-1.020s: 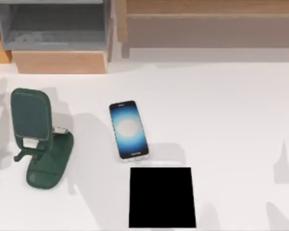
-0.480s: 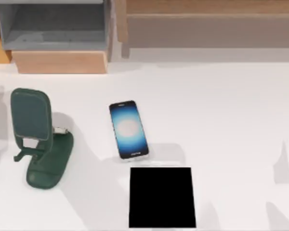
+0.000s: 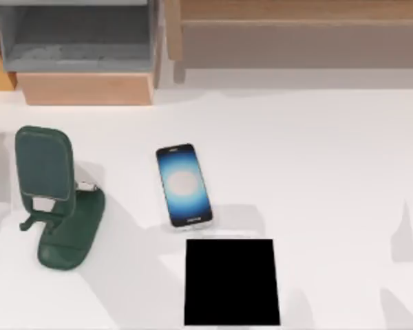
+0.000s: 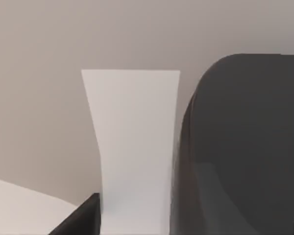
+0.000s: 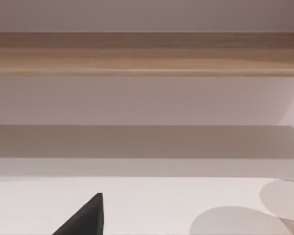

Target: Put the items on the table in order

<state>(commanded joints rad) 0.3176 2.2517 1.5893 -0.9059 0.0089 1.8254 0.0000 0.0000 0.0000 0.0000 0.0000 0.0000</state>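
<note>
Blue-white glowing smartphone (image 3: 184,185), dark green stand (image 3: 55,199), black pad (image 3: 231,282), white table (image 3: 330,179).

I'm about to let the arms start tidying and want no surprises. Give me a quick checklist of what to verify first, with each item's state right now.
1. Phone lies flat, screen up, on the table: ok.
2. Phone clear of the black pad, with a narrow gap between them: ok.
3. Stand upright and holding nothing: ok.
4. Nothing lies on the pad: ok.
5. Mouse located: cannot tell.
6. Fingers open on both arms: cannot tell.
</note>
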